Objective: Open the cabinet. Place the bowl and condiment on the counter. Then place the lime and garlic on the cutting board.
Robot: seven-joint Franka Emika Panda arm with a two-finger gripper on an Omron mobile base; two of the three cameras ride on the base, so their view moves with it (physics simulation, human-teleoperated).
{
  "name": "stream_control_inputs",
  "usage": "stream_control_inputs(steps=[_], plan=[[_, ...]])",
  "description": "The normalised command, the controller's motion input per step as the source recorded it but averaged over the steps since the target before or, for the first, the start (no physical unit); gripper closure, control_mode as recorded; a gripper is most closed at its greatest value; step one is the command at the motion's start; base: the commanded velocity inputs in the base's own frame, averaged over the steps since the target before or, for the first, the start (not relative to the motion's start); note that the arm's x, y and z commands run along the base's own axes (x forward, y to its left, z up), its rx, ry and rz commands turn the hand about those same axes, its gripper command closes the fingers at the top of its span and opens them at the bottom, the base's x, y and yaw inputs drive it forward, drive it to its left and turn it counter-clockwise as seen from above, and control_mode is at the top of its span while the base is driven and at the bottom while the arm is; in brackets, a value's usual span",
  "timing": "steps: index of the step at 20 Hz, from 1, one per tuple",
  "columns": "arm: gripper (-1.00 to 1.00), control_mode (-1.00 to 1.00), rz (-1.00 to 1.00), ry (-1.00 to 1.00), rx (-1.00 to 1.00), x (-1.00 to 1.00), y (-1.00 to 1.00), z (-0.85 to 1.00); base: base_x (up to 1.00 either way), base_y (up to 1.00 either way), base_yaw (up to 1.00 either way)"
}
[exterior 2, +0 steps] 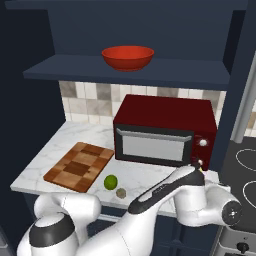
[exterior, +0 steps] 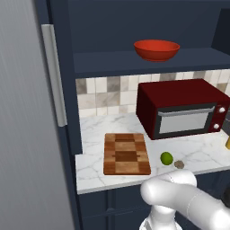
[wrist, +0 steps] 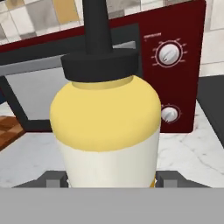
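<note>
Yellow plastic sits between the gripper (wrist: 111, 181) fingers: the condiment (wrist: 107, 127), a squeeze bottle with a dark cap and nozzle, stands upright right in the jaws, its base flanked by one dark fingertip on each side, so the gripper is grasping the condiment. In the right base view the white arm runs low from the base, bends at the elbow and reaches forward to the front right corner of the bench (exterior 2: 75, 137), the hand lying roughly level at the microwave's lower right corner. Beyond the gripper, just behind the bottle, is the dark red microwave (wrist: 175, 65) with its two white knobs. To the gripper's left along the bench lie the garlic (exterior 2: 121, 192) and, just beside it, the lime (exterior 2: 110, 182), both resting on the marble and apart from the cutting board (exterior 2: 79, 166), which lies farther left still. Above the gripper and to its left, the red bowl (exterior 2: 128, 57) rests on the shelf of the cabinet (exterior 2: 150, 30), whose interior is exposed; a door with a long silver handle (exterior: 55, 74) stands at the far left.
</note>
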Motion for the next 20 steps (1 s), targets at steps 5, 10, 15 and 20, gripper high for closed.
stream_control_inputs(steps=[5,10,15,20], plan=[[1.00,-1.00,0.01,-0.16,0.00,-0.16,0.00,-0.10,0.00,0.00,0.00],[1.00,-1.00,0.00,-0.15,0.00,0.10,0.00,0.00,0.00,0.00,0.00],[1.00,-1.00,0.00,-0.04,0.00,0.28,0.00,-0.06,0.00,0.00,0.00],[1.00,-1.00,0.00,0.01,0.00,0.32,-0.01,-0.20,0.00,0.00,0.00]])
